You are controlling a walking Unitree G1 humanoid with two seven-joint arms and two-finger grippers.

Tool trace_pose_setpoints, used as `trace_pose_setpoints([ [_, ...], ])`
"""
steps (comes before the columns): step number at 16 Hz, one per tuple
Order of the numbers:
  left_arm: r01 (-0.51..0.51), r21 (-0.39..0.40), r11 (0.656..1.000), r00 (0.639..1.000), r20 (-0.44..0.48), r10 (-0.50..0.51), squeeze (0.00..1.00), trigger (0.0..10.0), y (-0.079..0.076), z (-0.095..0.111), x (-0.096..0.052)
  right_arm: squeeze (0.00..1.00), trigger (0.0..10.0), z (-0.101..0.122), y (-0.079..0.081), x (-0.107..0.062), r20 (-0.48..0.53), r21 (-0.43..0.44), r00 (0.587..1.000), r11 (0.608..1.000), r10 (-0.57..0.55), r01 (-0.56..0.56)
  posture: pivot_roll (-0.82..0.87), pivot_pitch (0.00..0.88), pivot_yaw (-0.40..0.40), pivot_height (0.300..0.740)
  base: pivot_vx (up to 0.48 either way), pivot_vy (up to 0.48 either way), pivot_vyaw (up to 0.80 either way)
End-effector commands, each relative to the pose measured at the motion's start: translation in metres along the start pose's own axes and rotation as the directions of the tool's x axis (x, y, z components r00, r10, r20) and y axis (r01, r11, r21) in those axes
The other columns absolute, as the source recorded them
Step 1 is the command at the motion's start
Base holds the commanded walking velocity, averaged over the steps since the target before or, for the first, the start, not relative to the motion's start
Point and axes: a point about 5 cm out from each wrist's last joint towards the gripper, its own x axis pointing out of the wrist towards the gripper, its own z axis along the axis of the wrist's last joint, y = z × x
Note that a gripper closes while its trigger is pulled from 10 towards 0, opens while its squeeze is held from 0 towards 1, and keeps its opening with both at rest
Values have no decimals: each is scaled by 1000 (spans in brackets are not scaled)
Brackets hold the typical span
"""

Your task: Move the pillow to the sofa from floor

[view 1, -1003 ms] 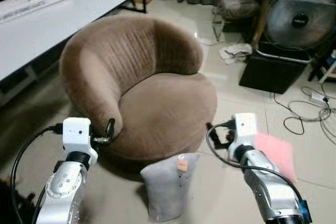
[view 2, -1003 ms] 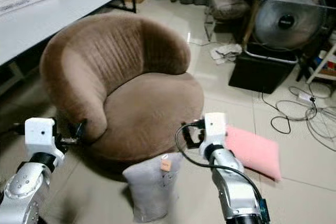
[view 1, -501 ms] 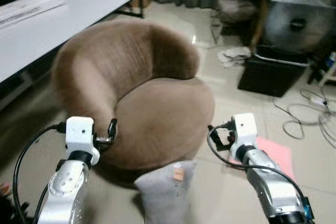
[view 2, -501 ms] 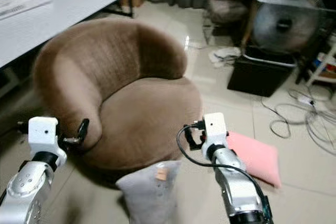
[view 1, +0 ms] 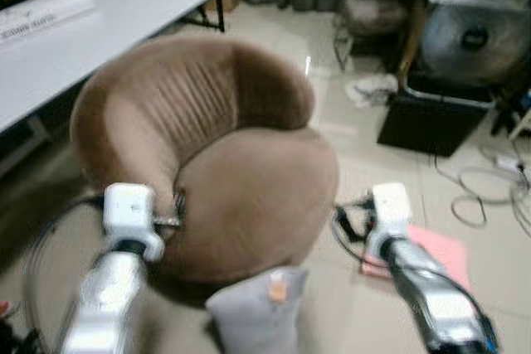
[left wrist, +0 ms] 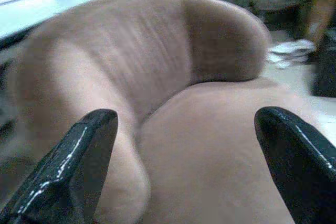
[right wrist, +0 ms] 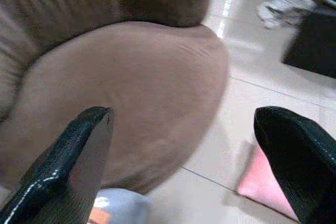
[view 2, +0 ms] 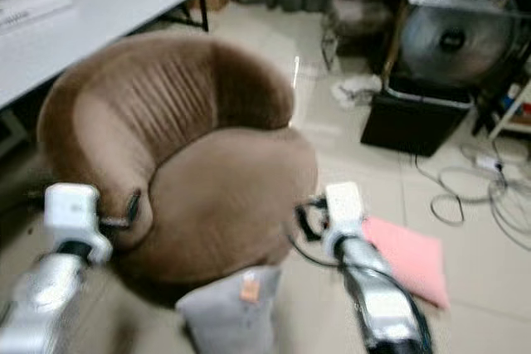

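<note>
A grey pillow with an orange tag stands on the tiled floor just in front of the round brown sofa. A pink pillow lies flat on the floor to the right of the sofa. My left gripper is open and held up at the sofa's left arm, holding nothing. My right gripper is open too, beside the sofa's right edge and above the floor between the grey pillow and the pink pillow. The picture is blurred.
A long white table runs along the left. Behind the sofa on the right are a large fan, a black box, a crumpled cloth and loose cables on the floor.
The whole picture has shifted and blurred, so the camera is moving; the sofa and grey pillow sit a little lower and nearer. Both grippers stay open and have moved a little.
</note>
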Motion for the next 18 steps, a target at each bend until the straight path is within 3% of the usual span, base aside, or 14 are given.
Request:
trace_pose_setpoints([
  [1,-25,22,999,1000,0,25,0,10000,7,2,0,0,10000,5,3,1,15,5,1000,1000,12,-12,82,0,-2,740,0,0,0],
  [18,14,64,998,1000,-6,-14,0,10000,7,5,6,0,10000,3,5,0,-4,30,1000,1000,2,-2,78,0,4,740,0,0,0],
])
